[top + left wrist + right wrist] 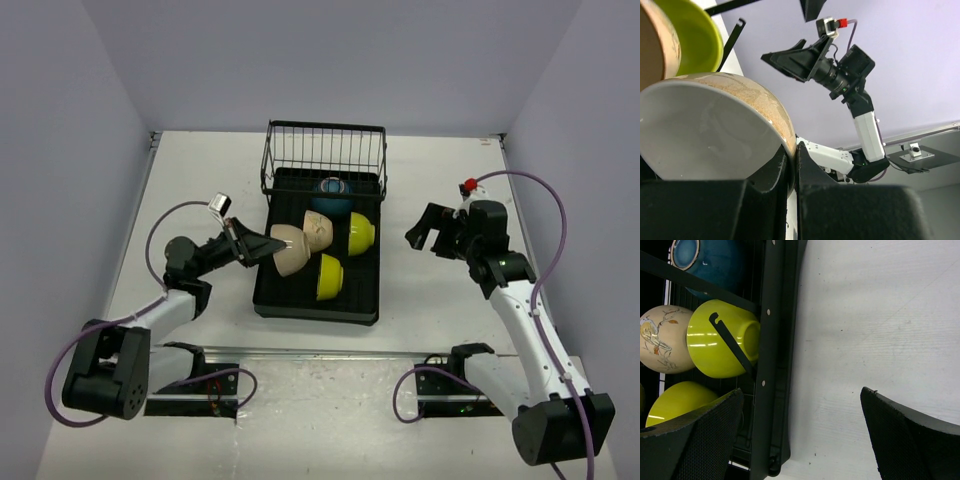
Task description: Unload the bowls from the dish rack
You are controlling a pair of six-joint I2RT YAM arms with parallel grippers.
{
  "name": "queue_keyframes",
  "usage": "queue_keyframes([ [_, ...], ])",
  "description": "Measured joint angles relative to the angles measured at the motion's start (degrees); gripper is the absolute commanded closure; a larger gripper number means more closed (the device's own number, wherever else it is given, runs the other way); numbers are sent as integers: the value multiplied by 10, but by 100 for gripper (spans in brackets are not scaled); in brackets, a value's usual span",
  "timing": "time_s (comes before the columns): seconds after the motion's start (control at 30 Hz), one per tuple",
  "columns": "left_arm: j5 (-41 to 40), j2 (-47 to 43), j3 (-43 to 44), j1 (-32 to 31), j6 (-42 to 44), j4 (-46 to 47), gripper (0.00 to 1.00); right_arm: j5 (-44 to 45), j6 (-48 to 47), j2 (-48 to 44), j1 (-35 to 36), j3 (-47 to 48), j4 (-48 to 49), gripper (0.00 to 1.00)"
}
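Note:
The black dish rack [268, 300] lies mid-table with its wire basket [325, 150] at the far end. In it are a dark blue bowl [333, 191], a cream bowl [320, 228] and two lime bowls [360, 232] [328, 277]. My left gripper [262, 246] is shut on the rim of a second cream bowl [290, 250], which is tilted at the rack's left edge. In the left wrist view the fingers [810, 175] pinch that bowl's wall [715, 130]. My right gripper [430, 232] is open and empty over the table just right of the rack [775, 340], beside the lime bowl [720, 345].
The right wrist view also shows the blue bowl [710, 260], a painted cream bowl [662, 347] and the other lime bowl [675, 400]. White table [450, 300] lies left and right of the rack. Grey walls enclose the back and sides.

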Motion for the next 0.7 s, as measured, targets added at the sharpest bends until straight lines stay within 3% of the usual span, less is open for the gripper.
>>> queue_keyframes([
  [0.23,24,-86,26,68,39,-110,100,-1,0,4,6,0,0,1],
  [0.5,-19,-142,141,118,251,-481,100,-1,2,21,12,6,-2,1],
  [0.7,-101,-134,235,152,376,-670,100,-3,2,21,16,8,-2,1],
])
